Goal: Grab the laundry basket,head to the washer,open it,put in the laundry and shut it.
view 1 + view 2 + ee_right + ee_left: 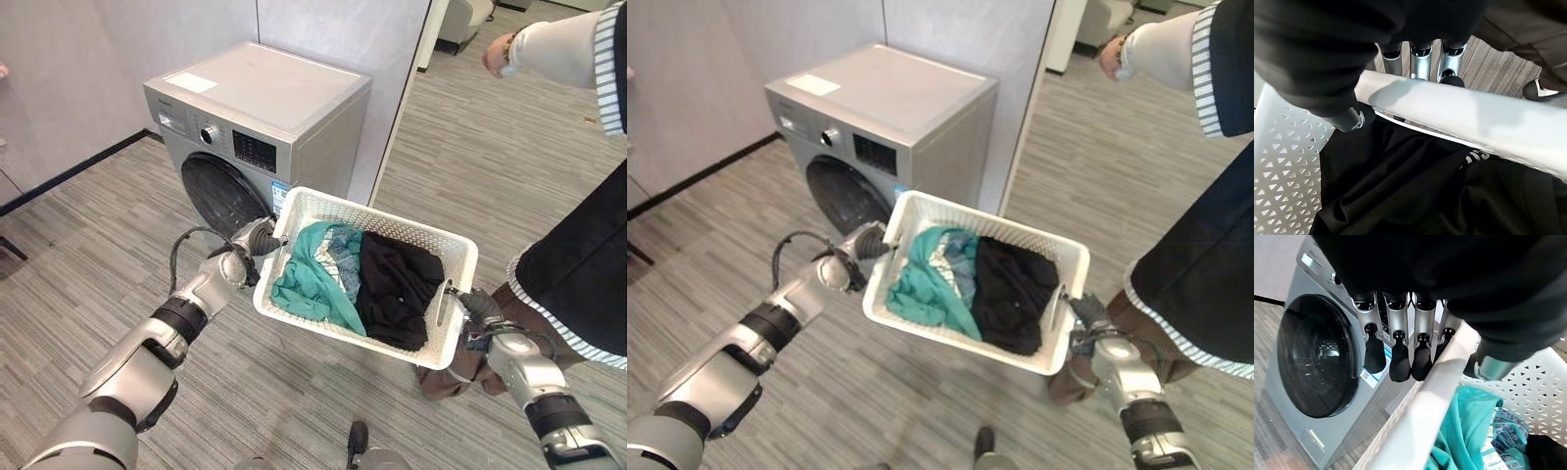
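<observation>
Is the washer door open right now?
No, the washer has its round dark door closed flat against the front.

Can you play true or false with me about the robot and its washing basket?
1. The washer door is open. False: it is closed.
2. Both hands hold the laundry basket. True: the left hand and the right hand each grip an end rim.
3. The basket is empty. False: a teal cloth and a black garment lie inside.
4. A person stands beside the robot's right arm. True.
</observation>
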